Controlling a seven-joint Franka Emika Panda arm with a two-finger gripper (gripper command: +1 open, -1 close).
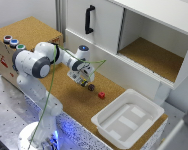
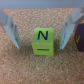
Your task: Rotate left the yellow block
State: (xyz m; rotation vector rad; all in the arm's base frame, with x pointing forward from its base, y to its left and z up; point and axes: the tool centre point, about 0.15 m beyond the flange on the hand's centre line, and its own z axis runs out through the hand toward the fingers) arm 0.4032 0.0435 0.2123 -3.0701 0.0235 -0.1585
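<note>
So, starting at the exterior view's left, a cork-topped box (image 1: 29, 30) has three round buttons (image 1: 13, 42) near its edge. The white robot arm (image 1: 36, 62) stands next to it and reaches out over the long cork table (image 1: 69, 97).

Its gripper (image 1: 85, 80) hangs low over the table. In the wrist view, the gripper (image 2: 42, 31) has its two fingers (image 2: 10, 30) spread wide. The yellow block (image 2: 43, 41) sits on the cork right between them. The fingers are not touching it yet; there is a gap on each side. The block has a dark letter N on its face with a line under it. In the exterior view the block shows just under the gripper.

A dark purple block (image 2: 80, 39) sits just beside one finger, on the outer side. A small red block (image 1: 101, 95) lies a bit further toward the exterior view's right. After that comes a white tub (image 1: 128, 118), and a white cabinet (image 1: 144, 35) stands behind it all.

To do this step well, I think the fingers should close slowly and evenly on the flat sides of the yellow block, so it does not slip or tip. Then the wrist should turn left gently, keeping the block flat on the cork. The finger near the purple block should be careful not to bump it.
</note>
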